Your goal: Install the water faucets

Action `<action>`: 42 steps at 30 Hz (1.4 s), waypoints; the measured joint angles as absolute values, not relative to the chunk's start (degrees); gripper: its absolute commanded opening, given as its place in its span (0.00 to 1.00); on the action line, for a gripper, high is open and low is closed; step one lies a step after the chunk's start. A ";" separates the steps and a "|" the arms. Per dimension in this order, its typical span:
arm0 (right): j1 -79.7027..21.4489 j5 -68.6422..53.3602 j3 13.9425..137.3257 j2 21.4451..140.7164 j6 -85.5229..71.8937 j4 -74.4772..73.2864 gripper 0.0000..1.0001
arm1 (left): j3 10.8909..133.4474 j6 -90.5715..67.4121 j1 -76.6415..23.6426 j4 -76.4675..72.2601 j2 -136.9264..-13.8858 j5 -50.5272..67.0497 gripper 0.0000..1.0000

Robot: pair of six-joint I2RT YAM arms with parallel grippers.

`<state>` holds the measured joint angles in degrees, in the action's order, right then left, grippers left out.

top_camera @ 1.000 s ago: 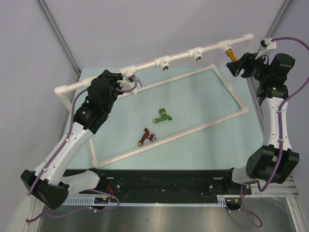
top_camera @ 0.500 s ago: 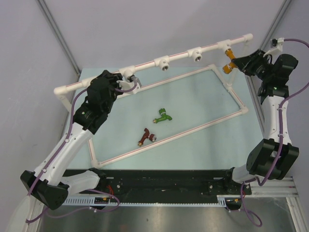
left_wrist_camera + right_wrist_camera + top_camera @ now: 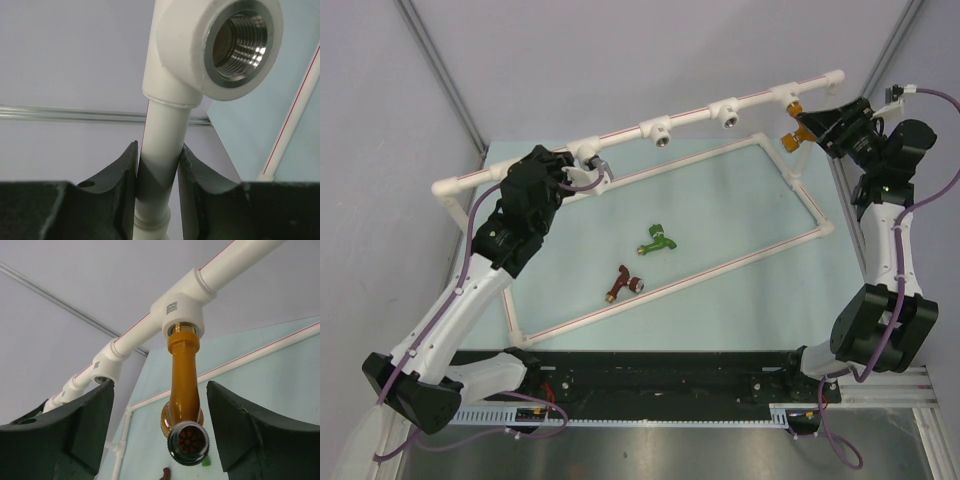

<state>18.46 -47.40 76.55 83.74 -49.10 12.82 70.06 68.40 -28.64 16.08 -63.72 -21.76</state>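
Note:
The orange-yellow faucet (image 3: 794, 121) hangs screwed into the rightmost tee of the white pipe frame (image 3: 700, 112); in the right wrist view it (image 3: 183, 390) sits between my fingers without touching them. My right gripper (image 3: 812, 124) is open around it. The green faucet (image 3: 658, 240) and the dark red-brown faucet (image 3: 623, 284) lie on the table mat. My left gripper (image 3: 588, 172) is shut on the white pipe (image 3: 159, 165) just below a silver-ringed tee socket (image 3: 239, 41).
The pipe frame's lower rectangle (image 3: 760, 255) lies flat on the pale mat around the loose faucets. Three empty tee sockets (image 3: 662, 135) face forward on the raised top pipe. A wall stands close behind.
My right gripper has turned and risen beside the orange-yellow faucet, with its jaws now apart from it. The left arm has not moved.

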 measured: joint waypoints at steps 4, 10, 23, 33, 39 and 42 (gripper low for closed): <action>18.06 -47.46 76.51 82.11 -46.74 12.53 0.90 | 70.06 68.40 -28.64 16.08 -63.72 -21.76 0.00; 17.82 -45.47 74.08 78.19 -41.78 11.25 0.95 | 70.06 68.38 -28.64 16.19 -63.68 -21.74 0.00; 13.58 -42.02 62.83 75.81 -37.23 15.46 0.99 | 70.06 68.38 -28.64 16.51 -63.42 -21.56 0.00; 9.65 -41.89 62.24 75.79 -38.04 20.14 0.99 | 70.06 68.38 -28.62 16.67 -63.33 -21.32 0.00; 9.06 -41.56 61.71 75.33 -40.73 21.50 0.98 | 70.08 68.34 -28.62 16.84 -63.22 -21.39 0.00; 9.04 -41.39 61.60 74.94 -42.96 21.85 0.98 | 70.08 68.31 -28.62 16.93 -63.20 -21.41 0.00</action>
